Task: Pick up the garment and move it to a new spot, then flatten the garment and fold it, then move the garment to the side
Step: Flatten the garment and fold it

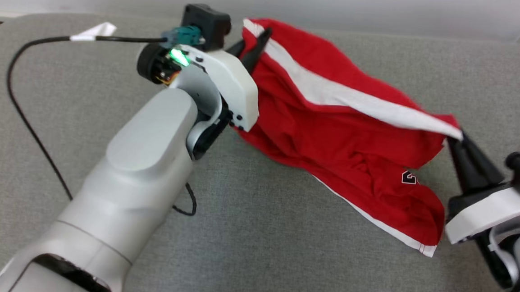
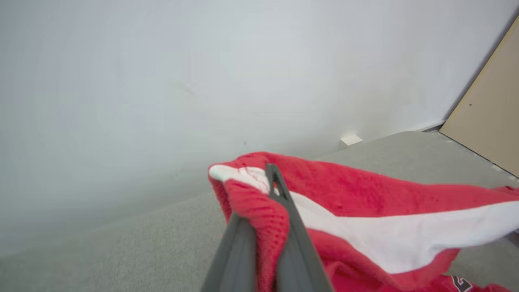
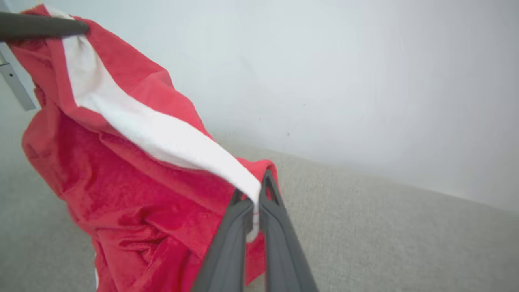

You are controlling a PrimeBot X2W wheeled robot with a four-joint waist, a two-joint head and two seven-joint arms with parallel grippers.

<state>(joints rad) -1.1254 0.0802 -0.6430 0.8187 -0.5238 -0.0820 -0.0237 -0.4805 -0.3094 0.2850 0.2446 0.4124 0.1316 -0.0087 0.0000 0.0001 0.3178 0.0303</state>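
The garment (image 1: 346, 137) is a pair of red shorts with a white side stripe, stretched between my two grippers above the grey padded surface (image 1: 280, 255). My left gripper (image 1: 258, 40) is shut on its far left end; the left wrist view shows red cloth (image 2: 365, 211) pinched between the dark fingers (image 2: 300, 251). My right gripper (image 1: 456, 140) is shut on the white stripe's right end, and the right wrist view shows the garment (image 3: 134, 170) hanging from its fingers (image 3: 279, 243). The lower part sags down, with a small logo showing.
A black cable (image 1: 23, 104) with a white tag (image 1: 93, 32) loops over the left side of the grey surface. A pale wall (image 2: 202, 81) runs along the back. A tan board (image 2: 490, 113) leans at the far right in the left wrist view.
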